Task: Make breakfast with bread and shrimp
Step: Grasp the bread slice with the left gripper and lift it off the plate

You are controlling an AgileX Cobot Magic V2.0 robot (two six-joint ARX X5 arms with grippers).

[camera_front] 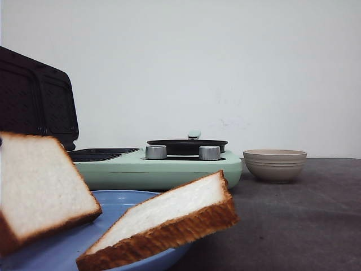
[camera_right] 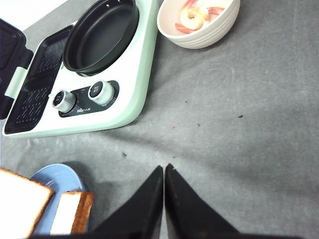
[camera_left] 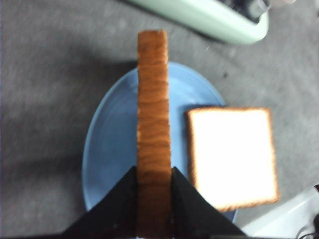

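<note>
My left gripper [camera_left: 153, 172] is shut on one bread slice [camera_left: 153, 109], held edge-on above the blue plate [camera_left: 109, 144]. This seems to be the tilted slice at the near left of the front view [camera_front: 39, 186]. The second slice [camera_left: 232, 157] lies on the plate's right part, overhanging the rim [camera_front: 169, 220]. Several orange-pink shrimp [camera_right: 194, 15] lie in the beige ribbed bowl [camera_right: 219, 30]; they are hidden in the front view. My right gripper [camera_right: 164, 169] is shut and empty over the grey table, right of the plate [camera_right: 55, 177]. Neither gripper shows in the front view.
A mint-green breakfast maker [camera_front: 158, 169] stands behind the plate, with a black round pan [camera_right: 102, 35], two silver knobs [camera_right: 102, 92] and an open black sandwich grill with its lid raised [camera_front: 34, 101]. The bowl [camera_front: 274, 165] stands right of it.
</note>
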